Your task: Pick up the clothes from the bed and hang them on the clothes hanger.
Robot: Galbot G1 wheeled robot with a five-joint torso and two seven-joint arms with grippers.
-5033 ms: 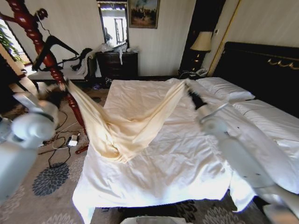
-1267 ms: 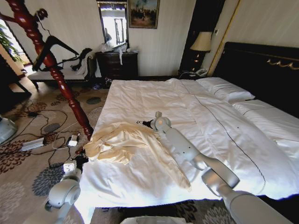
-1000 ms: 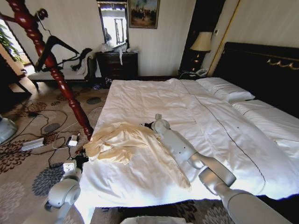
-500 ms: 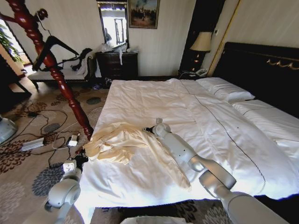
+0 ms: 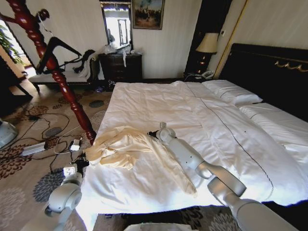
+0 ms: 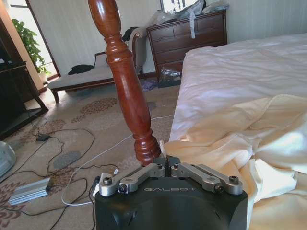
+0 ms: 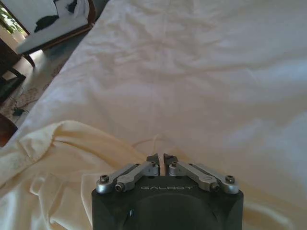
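1. Fingers (image 6: 189, 171) of my left gripper (image 6: 167, 165) are clenched tip to tip in the left wrist view. A thin pale sliver stands up between them, and I take it for the hem of the pale cream-yellow, thin, wrinkled garment (image 6: 249, 143). It is a narrow bite, so a sharp pull could strip the hem out. The turned red-brown wooden post (image 6: 125, 86) stands just beyond my fingertips, beside the wide white-sheeted bed (image 6: 230, 72). Lifting straight ahead could knock my wrist into it or drag cloth around it.

2. Over on my right gripper (image 7: 160, 158), in the right wrist view, the fingers (image 7: 184, 168) stand slightly apart, at a raised fold of the garment (image 7: 72, 158) on the bed (image 7: 192, 72). I judge they do not pinch that fold. The sheet lies directly beneath, so I could nip some white sheet with it, and that would come up too.

3. From the head view, the garment (image 5: 125, 147) lies crumpled toward 8 o'clock on the bed (image 5: 202, 120).
   - My right gripper (image 5: 155, 133) sits at the heap's 2 o'clock edge and my left gripper (image 5: 80, 162) at its 8 o'clock edge, off the mattress corner.
   - The slim black shoulder-shaped hanger (image 5: 55, 48) hangs high on the post (image 5: 67, 94), at 10 o'clock, well apart.
   - Raised bunched, the garment's loose tail could trail, catch the mattress corner and tear free of the left pinch.
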